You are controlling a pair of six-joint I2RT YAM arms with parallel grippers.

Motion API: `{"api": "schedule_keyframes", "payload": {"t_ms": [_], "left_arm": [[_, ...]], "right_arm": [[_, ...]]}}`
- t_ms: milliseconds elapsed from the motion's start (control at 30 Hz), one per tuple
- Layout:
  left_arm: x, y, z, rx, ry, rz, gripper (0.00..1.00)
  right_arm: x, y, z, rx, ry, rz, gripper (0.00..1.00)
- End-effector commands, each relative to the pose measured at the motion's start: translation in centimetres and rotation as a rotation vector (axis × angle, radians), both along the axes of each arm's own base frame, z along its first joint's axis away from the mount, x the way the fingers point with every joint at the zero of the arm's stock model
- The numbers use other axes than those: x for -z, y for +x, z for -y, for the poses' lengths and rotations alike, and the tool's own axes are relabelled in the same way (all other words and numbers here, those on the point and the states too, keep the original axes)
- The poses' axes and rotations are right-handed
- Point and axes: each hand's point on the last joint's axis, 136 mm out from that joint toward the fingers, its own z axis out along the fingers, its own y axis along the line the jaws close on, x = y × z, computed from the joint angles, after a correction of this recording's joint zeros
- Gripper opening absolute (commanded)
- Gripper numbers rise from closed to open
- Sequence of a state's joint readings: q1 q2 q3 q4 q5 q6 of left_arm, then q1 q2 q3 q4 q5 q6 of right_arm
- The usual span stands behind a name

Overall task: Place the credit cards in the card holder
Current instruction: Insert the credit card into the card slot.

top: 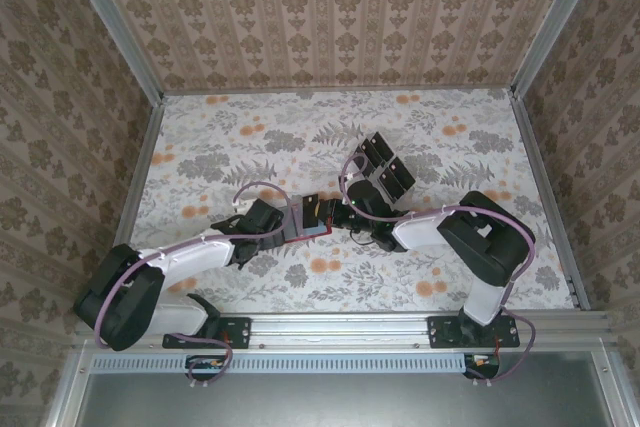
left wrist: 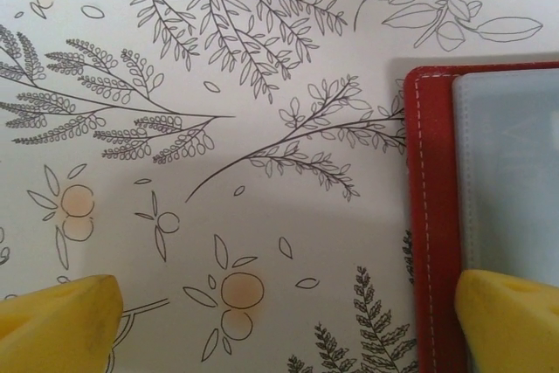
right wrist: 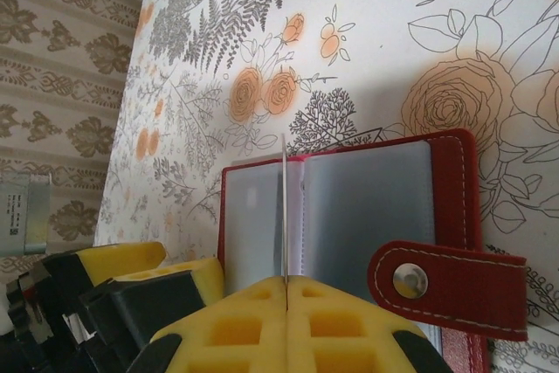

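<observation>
The red card holder (right wrist: 349, 207) lies open on the table, its clear sleeves up and its snap tab (right wrist: 445, 281) folded over the near right. My right gripper (right wrist: 286, 284) is shut on a thin credit card (right wrist: 285, 207), seen edge-on, tilted over the holder's middle fold. My left gripper (left wrist: 279, 321) is open and low over the table at the holder's left edge (left wrist: 432, 216), with one yellow fingertip (left wrist: 507, 316) over the holder and the other on bare table. From above, both grippers (top: 283, 219) (top: 337, 215) meet at the holder (top: 305, 227). More dark credit cards (top: 385, 169) stand behind.
The spare cards sit in a clear slotted rack (top: 372, 152) just behind the right gripper. Patterned walls enclose the floral table (top: 250, 137) on three sides, with a metal rail (top: 340, 327) along the near edge.
</observation>
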State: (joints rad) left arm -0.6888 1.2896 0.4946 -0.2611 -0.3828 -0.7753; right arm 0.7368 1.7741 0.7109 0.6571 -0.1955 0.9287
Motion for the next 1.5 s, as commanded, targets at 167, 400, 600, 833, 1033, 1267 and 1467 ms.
{"api": "schedule_keyframes", "payload": {"t_ms": [167, 400, 600, 833, 1033, 1267, 1467], "left_arm": [[1.3, -1.4, -1.5, -0.021, 0.061, -0.048, 1.00], [1.4, -1.5, -1.5, -0.021, 0.061, -0.049, 1.00], [1.5, -1.6, -1.6, -0.022, 0.062, -0.050, 1.00], [1.5, -1.6, -1.6, -0.022, 0.062, -0.049, 1.00], [1.6, -1.6, -1.7, -0.022, 0.063, -0.050, 1.00], [1.6, -1.8, -1.8, -0.024, 0.065, -0.050, 1.00], [1.6, -1.7, -1.8, -0.025, 0.064, -0.049, 1.00]], "right_arm": [[-0.5, 0.1, -0.7, -0.002, 0.071, 0.021, 0.00], [0.1, 0.0, -1.2, -0.010, 0.081, 0.012, 0.00], [0.6, -0.1, -1.7, -0.021, 0.091, -0.001, 0.00], [1.1, -0.3, -2.4, -0.031, 0.100, -0.013, 0.00], [1.1, -0.4, -2.4, -0.027, 0.106, -0.012, 0.00], [0.1, -0.4, -1.5, -0.004, 0.093, 0.016, 0.00], [-0.3, -0.2, -1.3, 0.006, 0.092, 0.028, 0.00]]}}
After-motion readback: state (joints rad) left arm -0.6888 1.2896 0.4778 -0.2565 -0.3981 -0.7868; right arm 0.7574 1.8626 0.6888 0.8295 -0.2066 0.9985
